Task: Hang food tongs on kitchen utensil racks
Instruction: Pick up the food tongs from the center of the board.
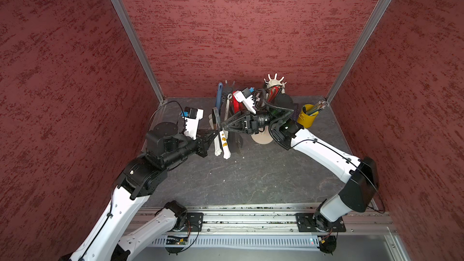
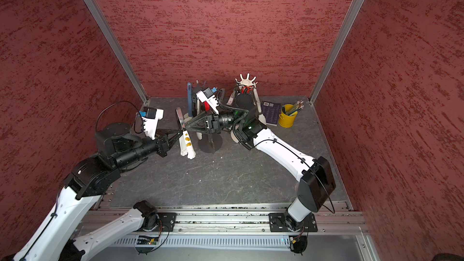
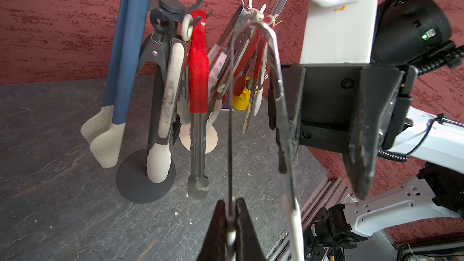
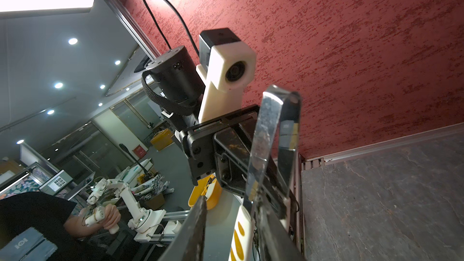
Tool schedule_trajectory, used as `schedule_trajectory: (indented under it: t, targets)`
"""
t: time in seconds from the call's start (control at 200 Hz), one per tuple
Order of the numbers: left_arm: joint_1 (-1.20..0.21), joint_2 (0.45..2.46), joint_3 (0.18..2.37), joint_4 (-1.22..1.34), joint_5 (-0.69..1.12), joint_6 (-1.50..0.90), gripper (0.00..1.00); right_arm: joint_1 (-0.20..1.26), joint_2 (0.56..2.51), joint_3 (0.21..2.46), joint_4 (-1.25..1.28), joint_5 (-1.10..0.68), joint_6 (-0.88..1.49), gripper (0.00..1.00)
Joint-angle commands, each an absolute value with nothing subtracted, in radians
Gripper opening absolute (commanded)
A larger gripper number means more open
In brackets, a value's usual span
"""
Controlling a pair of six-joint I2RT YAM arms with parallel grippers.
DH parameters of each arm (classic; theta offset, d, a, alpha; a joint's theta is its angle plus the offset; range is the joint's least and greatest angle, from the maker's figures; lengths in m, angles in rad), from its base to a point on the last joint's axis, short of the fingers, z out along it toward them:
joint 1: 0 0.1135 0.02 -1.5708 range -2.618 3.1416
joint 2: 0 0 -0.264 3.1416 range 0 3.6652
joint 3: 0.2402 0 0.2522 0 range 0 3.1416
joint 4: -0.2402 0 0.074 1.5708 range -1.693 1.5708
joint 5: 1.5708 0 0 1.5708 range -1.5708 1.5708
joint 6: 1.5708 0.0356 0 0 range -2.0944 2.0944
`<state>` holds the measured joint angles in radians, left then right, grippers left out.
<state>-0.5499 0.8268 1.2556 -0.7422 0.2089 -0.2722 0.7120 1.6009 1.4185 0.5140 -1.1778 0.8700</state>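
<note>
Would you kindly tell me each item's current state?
cat-paw tongs: unhung, hinge up
left end effector: shut on cat-paw tongs
right end effector: open beside cat-paw tongs
dark grey rack: upright, loaded
cream rack: upright, loaded
yellow cup: upright, holding pencils

Left arm is extended from near left toward centre, forearm level. Left gripper is clamped tight on one arm of the food tongs. Right arm is bent in from near right. Right gripper is pointed left, jaws parted.
</note>
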Motion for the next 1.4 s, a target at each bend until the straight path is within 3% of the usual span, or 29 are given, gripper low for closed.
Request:
schedule_trajectory:
  t: [0.0, 0.431, 0.656, 0.716, 0.807, 0.867, 0.912, 0.972, 1.077, 1.222, 1.393]
  targets:
    - [-0.547, 0.834, 1.244, -0.691, 0.229, -0.264, 0.0, 0.712, 1.594, 1.407, 0.599, -1.203, 0.917, 0.34]
    - [-0.564, 0.881, 1.253, -0.624, 0.259, -0.264, 0.0, 0.712, 1.62, 1.436, 0.522, -1.187, 0.849, 0.32]
    - [-0.564, 0.926, 1.281, -0.59, 0.276, -0.242, 0.0, 0.694, 1.629, 1.498, 0.448, -1.158, 0.791, 0.23]
    - [-0.564, 0.929, 1.282, -0.578, 0.277, -0.236, 0.0, 0.687, 1.626, 1.504, 0.446, -1.154, 0.789, 0.17]
    - [-0.564, 0.939, 1.282, -0.553, 0.286, -0.23, 0.0, 0.681, 1.62, 1.505, 0.451, -1.155, 0.789, 0.0]
    - [-0.564, 0.947, 1.283, -0.537, 0.296, -0.227, 0.0, 0.679, 1.619, 1.506, 0.448, -1.154, 0.784, 0.0]
    - [-0.564, 0.957, 1.287, -0.527, 0.301, -0.229, 0.08, 0.678, 1.617, 1.508, 0.44, -1.151, 0.775, 0.0]
    - [-0.563, 0.965, 1.295, -0.519, 0.3, -0.23, 0.31, 0.673, 1.613, 1.515, 0.411, -1.14, 0.756, 0.0]
    - [-0.557, 0.958, 1.311, -0.504, 0.24, -0.247, 0.99, 0.661, 1.612, 1.565, 0.251, -1.085, 0.646, 0.0]
    - [-0.447, 0.937, 1.325, -0.533, 0.232, -0.303, 1.0, 0.641, 1.622, 1.672, -0.004, -0.971, 0.466, 0.0]
    - [-0.313, 0.873, 1.287, -0.542, 0.293, -0.342, 1.0, 0.633, 1.625, 1.777, -0.134, -0.896, 0.373, 0.0]
